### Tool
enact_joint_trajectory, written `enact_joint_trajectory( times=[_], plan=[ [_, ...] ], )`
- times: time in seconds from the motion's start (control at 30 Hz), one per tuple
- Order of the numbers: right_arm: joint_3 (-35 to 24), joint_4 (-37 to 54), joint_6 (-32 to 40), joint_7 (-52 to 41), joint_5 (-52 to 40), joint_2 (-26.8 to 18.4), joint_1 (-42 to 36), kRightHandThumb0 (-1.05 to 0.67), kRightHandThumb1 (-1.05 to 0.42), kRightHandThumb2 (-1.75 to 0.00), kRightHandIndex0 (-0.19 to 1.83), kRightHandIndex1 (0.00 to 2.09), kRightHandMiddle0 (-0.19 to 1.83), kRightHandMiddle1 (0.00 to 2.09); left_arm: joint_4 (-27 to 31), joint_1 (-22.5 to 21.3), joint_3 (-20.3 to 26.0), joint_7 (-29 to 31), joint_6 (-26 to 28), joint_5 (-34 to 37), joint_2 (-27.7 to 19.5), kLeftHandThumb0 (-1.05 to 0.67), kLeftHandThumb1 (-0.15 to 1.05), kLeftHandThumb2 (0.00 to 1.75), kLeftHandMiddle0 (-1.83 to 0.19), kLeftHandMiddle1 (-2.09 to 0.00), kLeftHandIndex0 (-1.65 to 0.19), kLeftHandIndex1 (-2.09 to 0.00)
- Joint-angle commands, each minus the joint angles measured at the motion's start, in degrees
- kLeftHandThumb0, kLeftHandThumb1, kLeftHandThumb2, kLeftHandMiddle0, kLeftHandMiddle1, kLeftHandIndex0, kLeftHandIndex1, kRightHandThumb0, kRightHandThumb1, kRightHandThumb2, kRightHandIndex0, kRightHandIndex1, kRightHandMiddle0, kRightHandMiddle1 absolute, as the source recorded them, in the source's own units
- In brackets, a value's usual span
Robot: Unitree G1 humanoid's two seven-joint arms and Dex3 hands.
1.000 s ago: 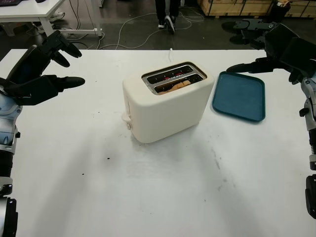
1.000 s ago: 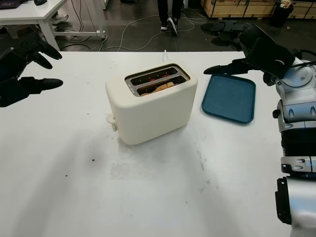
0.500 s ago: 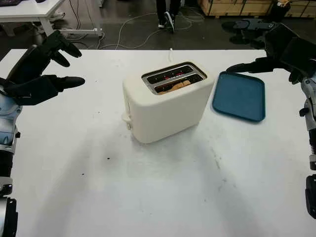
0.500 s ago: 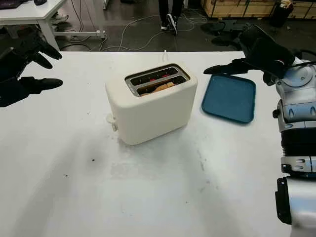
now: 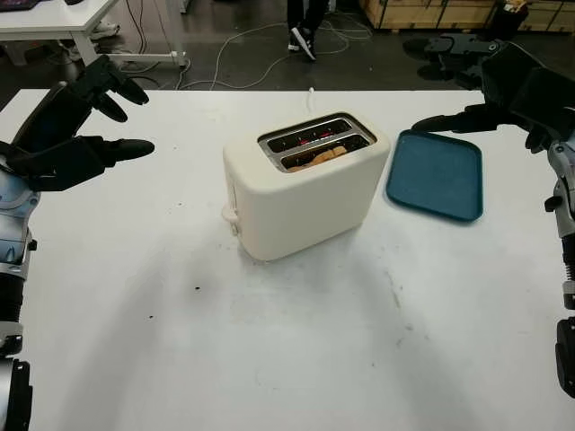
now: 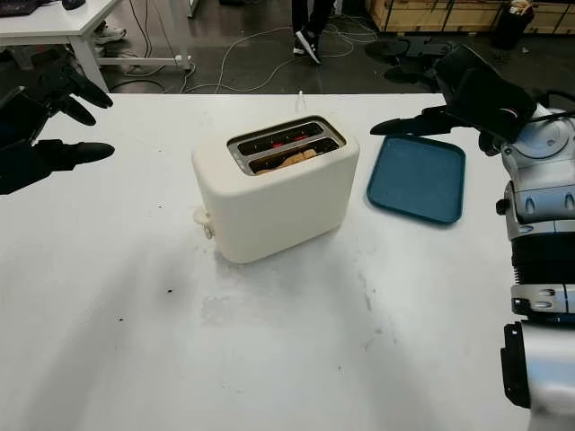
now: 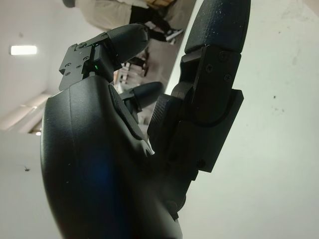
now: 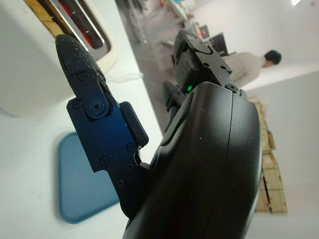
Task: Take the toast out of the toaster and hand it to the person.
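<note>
On the white counter (image 5: 296,359) | toast (image 5: 316,158) sits low in the near slot of the cream toaster (image 5: 301,193) | left hand (image 5: 76,135) and right hand (image 5: 499,90) hover open, well apart | best approach: pinch from straight above, clear of the slot walls.

No readable text, labels or numbers anywhere, not even on the toaster (image 5: 304,184) or the tray (image 5: 437,175).

A cream two-slot toaster (image 5: 305,190) is set mid-tabletop, angled. Browned toast (image 5: 316,158) is seen sunk in the nearer slot (top edge showing).
</note>
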State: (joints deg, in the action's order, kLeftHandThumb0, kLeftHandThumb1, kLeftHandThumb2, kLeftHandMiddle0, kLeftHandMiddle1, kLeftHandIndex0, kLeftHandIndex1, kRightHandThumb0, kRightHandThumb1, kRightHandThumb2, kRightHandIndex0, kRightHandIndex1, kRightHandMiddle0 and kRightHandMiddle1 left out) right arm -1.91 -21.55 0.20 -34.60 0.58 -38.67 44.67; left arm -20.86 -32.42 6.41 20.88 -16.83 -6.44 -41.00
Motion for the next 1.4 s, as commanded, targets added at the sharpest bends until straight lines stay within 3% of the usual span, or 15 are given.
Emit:
enact_joint_trajectory(
  times=[0.0, 1.37],
  plan=[
    [0.0, -0.3, -0.5, -0.2, 0.1, 0.0, 1.2, -0.67, -0.7, -0.01, 0.02, 0.65, 0.38, 0.0, 0.0, 0.1, 0.2, -0.2, -0.8, 0.0, -0.1, -1.05, 0.92, 0.23, 0.0, -1.62, 0.0, -1.48],
    [-0.5, 3.2, 1.9, 1.1, -0.2, 0.6, 0.0, -0.67, -0.68, 0.0, 0.03, 0.66, 0.4, 0.01, -0.5, 0.5, 0.9, -0.5, 0.2, 1.5, 0.9, -1.05, 0.92, 0.21, 0.0, -1.66, 0.0, -1.52]
  ],
)
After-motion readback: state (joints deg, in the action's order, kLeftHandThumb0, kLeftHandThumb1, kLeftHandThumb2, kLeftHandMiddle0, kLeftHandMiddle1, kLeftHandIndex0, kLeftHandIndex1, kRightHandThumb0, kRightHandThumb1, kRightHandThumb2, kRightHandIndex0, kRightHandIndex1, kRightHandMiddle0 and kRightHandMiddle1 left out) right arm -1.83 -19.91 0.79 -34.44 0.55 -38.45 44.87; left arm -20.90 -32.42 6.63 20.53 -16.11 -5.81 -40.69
